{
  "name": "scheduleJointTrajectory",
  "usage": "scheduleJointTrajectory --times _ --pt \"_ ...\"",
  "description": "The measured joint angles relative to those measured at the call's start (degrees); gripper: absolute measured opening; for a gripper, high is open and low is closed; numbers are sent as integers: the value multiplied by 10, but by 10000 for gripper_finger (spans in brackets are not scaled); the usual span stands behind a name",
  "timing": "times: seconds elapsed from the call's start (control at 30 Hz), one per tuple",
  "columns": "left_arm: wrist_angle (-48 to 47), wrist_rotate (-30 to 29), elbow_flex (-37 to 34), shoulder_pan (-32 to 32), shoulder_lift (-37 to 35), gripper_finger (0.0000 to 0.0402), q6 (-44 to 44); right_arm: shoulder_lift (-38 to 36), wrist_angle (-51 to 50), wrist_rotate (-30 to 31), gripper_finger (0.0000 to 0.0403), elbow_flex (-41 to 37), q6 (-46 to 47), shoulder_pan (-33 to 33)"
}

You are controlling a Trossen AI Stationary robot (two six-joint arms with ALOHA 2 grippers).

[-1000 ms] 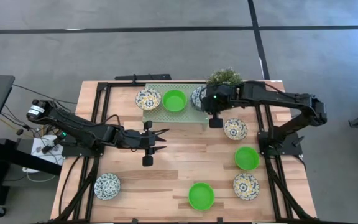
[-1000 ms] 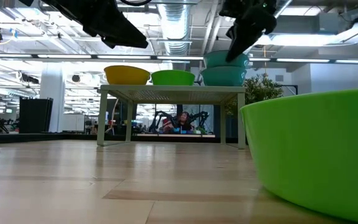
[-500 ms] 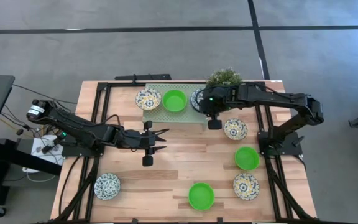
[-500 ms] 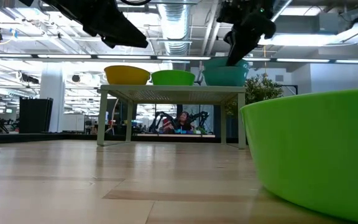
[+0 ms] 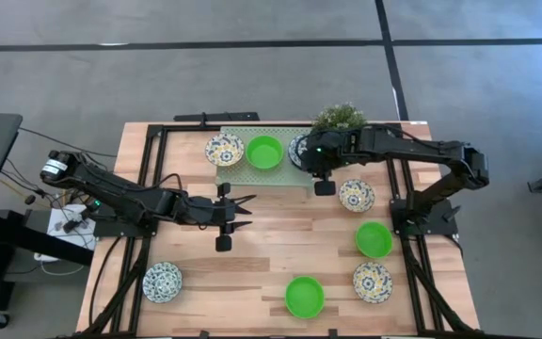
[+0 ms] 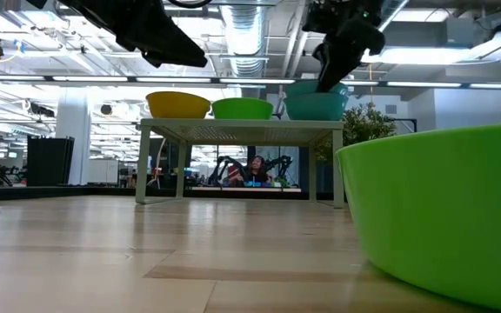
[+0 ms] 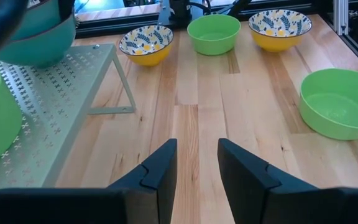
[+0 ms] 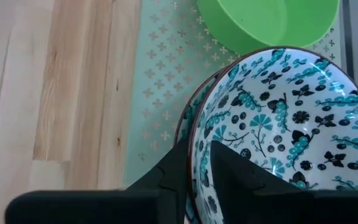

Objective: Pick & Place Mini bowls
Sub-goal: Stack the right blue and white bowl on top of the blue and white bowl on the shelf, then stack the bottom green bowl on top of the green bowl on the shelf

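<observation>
A pale green perforated shelf at the table's far side carries a yellow-blue floral bowl, a green bowl and, at its right end, a teal-patterned white bowl nested in another bowl, whose rim shows beneath. My right gripper is part open around the upper bowl's rim. Other mini bowls rest on their bases on the table: floral ones and green ones. My left gripper hovers open over the table's middle. My right gripper has let go of the teal-patterned bowl, its fingers still astride the rim, on the side toward the table's near edge. One finger is inside the bowl and one outside. The fingers come from above, pointing down. The bowl sits upright, nested in the bowl under it on the shelf.
A small potted plant stands just behind the right gripper at the far edge. The shelf stands on thin legs. Black frame rails run along both table sides. Bare wood lies in front of the left gripper. A green bowl fills the low view's right.
My right gripper has moved a little down and let go of the teal-patterned bowl. The bowl has sunk from slightly above the lower bowl to sit nested in it on the shelf.
</observation>
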Motion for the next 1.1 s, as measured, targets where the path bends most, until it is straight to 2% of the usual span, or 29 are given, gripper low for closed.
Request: scheduleJointTrajectory --times 0.23,0.6,0.93,1.1 --pt "0 0 0 0 0 117 0 0 -21 -6 64 37 1 5" --pt "0 0 0 0 0 117 0 0 -27 -5 64 37 21 13" --pt "0 0 0 0 0 117 0 0 -15 -2 64 38 30 99" --pt "0 0 0 0 0 117 0 0 -18 33 64 38 62 146"
